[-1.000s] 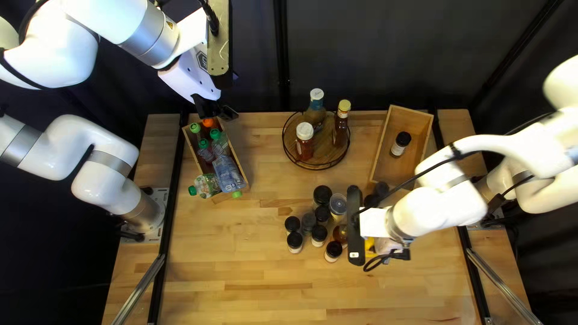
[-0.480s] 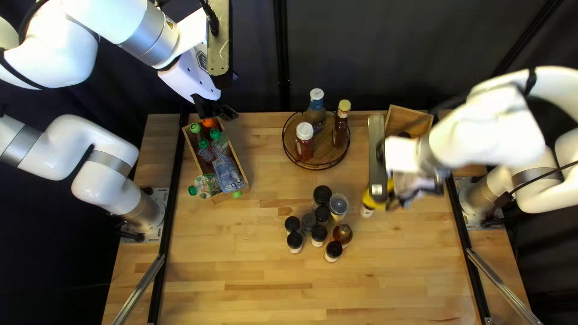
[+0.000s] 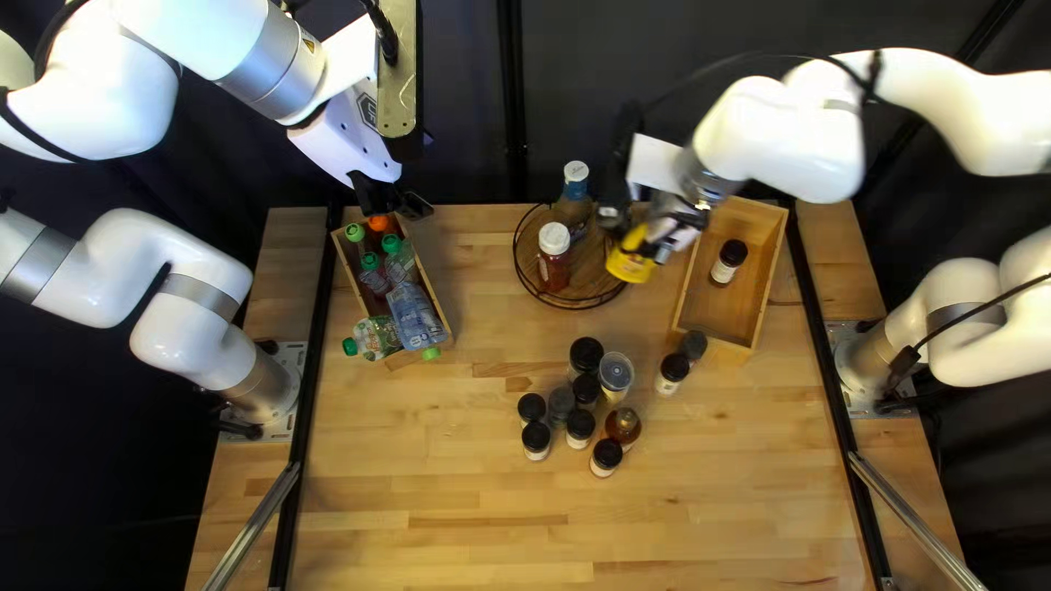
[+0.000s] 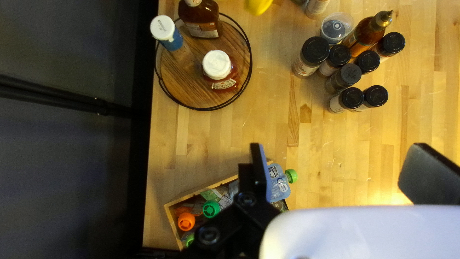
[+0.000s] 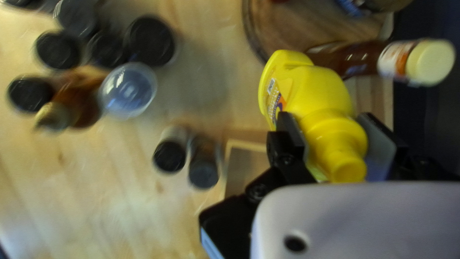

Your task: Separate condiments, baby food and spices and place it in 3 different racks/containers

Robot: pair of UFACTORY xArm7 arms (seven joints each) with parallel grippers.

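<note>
Presumably your right fingers (image 5: 291, 130) grip the yellow bottle (image 5: 326, 96) by its capped end to free its base for the round rack (image 4: 182, 91), hanging at its three o'clock in the top left view, your left fingers (image 4: 426, 175) wide near twelve o'clock of the crate (image 4: 171, 218).

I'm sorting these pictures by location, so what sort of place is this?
Probably a robot lab or test station: white robot arms stand either side of a wooden table, with dark curtain behind.

Place: robotics lab | Evidence: 2 white robot arms (image 3: 805, 137) mounted at wooden worktop (image 3: 460, 536); dark curtain (image 3: 679, 66) behind; metal rails (image 3: 254, 528) at sides
</note>
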